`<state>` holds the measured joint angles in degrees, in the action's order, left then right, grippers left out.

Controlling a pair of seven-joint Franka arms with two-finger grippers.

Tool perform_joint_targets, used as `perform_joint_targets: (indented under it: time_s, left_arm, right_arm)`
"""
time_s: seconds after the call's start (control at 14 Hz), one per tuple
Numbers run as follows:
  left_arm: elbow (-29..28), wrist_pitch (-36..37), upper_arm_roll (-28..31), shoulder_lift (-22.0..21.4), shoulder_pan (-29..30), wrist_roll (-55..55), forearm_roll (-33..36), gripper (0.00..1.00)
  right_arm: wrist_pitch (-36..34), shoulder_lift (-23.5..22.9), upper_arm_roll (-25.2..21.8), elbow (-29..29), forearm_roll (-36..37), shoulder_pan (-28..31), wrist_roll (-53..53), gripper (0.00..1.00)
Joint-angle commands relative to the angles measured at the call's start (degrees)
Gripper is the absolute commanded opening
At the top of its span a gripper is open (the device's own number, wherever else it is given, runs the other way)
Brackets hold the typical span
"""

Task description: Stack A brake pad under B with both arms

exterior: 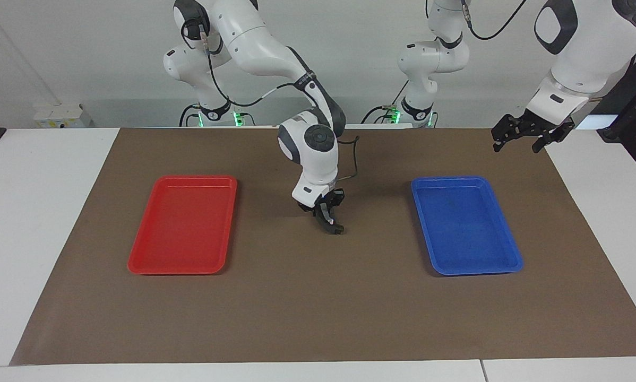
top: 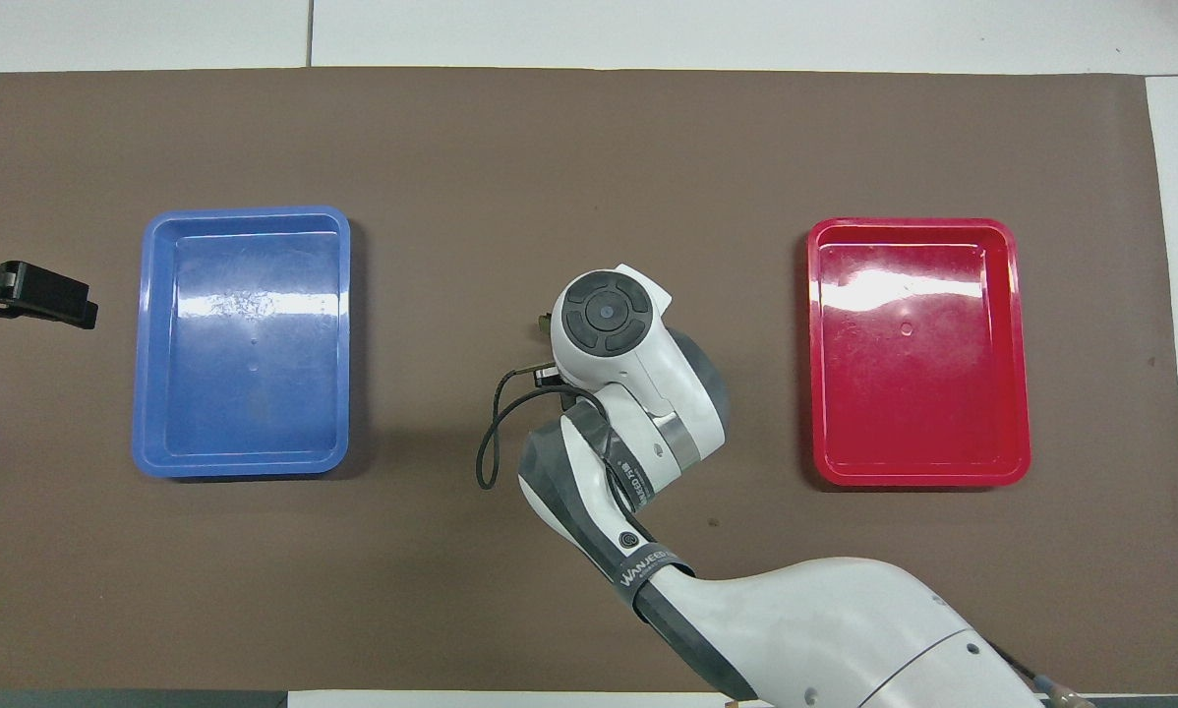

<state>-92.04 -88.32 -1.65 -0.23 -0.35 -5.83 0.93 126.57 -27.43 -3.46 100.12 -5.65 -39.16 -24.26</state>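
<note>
My right gripper [exterior: 333, 225] points down at the middle of the brown mat, between the two trays. It is shut on a small dark piece [exterior: 336, 229] that sits at the mat's surface. I cannot tell whether that piece is A brake pad or B, and no other pad shows. In the overhead view the right wrist [top: 604, 320] covers the gripper and the piece. My left gripper [exterior: 514, 150] hangs open and empty in the air over the mat's side edge at the left arm's end. Only one of its fingers [top: 48, 295] shows at the overhead view's edge.
A red tray [exterior: 182, 262] [top: 918, 480] lies toward the right arm's end with nothing in it. A blue tray [exterior: 474, 271] [top: 240, 467] lies toward the left arm's end, also with nothing in it. A black cable [top: 486, 442] loops off the right wrist.
</note>
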Motion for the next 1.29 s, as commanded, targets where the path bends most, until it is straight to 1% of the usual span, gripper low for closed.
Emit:
perform_joint_targets:
  time_s: [0.0, 0.07, 0.29, 0.57, 0.79, 0.86, 0.93, 1.0, 1.21]
  left_arm:
    - [-2.09, -0.97, -0.20, -1.79, 0.43, -0.15, 0.92, 1.00]
    - [-2.09, -0.97, -0.20, -1.70, 0.43, -0.15, 0.92, 1.00]
    - [-2.09, -0.89, -0.20, -1.70, 0.43, -0.15, 0.92, 1.00]
    - [-2.09, -0.97, -0.20, -1.70, 0.43, -0.15, 0.92, 1.00]
    - [-2.09, -0.97, -0.20, -1.79, 0.43, -0.15, 0.92, 1.00]
    - [-2.09, -0.97, -0.20, -1.70, 0.43, -0.15, 0.92, 1.00]
    - [-2.09, -0.89, -0.20, -1.70, 0.43, -0.15, 0.92, 1.00]
    - [-2.09, -0.97, -0.20, -1.70, 0.43, -0.15, 0.92, 1.00]
    - [-2.09, -0.97, -0.20, -1.70, 0.43, -0.15, 0.92, 1.00]
  right_arm:
    - [-2.38, 0.54, 0.03, -1.32, -0.95, 0.66, 1.41, 0.03]
    - [-3.86, 0.54, -0.05, -2.03, -0.86, 0.75, 1.41, 0.03]
    - [-4.32, 1.67, -0.05, -1.34, -0.68, 1.19, 1.68, 0.02]
    - [0.77, 2.29, 0.12, 2.43, -0.77, 0.40, 1.06, 0.02]
    - [1.39, 2.47, 0.12, 3.06, -0.77, 0.40, 1.15, 0.03]
    - [1.57, 2.47, 0.12, 3.06, -0.77, 0.58, 1.15, 0.23]
    - [2.27, 2.56, 0.12, 3.50, -0.86, 0.49, 0.97, 0.90]
    - [2.80, 2.64, 0.12, 4.11, -0.86, 0.40, 0.36, 0.99]
    - [1.58, 2.82, 0.12, 3.51, -0.86, 0.40, -0.17, 0.99]
